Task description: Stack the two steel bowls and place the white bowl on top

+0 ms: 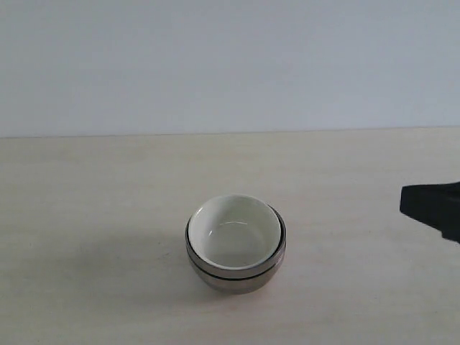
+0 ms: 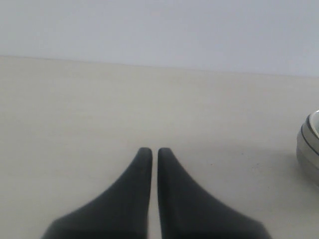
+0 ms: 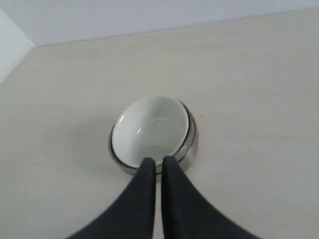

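The two steel bowls (image 1: 241, 282) sit nested in one stack at the table's middle, a thin dark line between their rims. Inside the top one rests the white bowl (image 1: 233, 233), upright and empty. In the right wrist view my right gripper (image 3: 155, 162) is shut and empty, its tips over the near rim of the steel bowls (image 3: 192, 144) and the white bowl (image 3: 152, 129), apart from them. In the exterior view the right gripper (image 1: 413, 203) shows only as a dark tip at the right edge. My left gripper (image 2: 155, 152) is shut on nothing above bare table, with the stack's steel edge (image 2: 308, 149) off to one side.
The pale wooden table (image 1: 100, 215) runs back to a plain light wall (image 1: 230, 65). Nothing else stands on it in these views.
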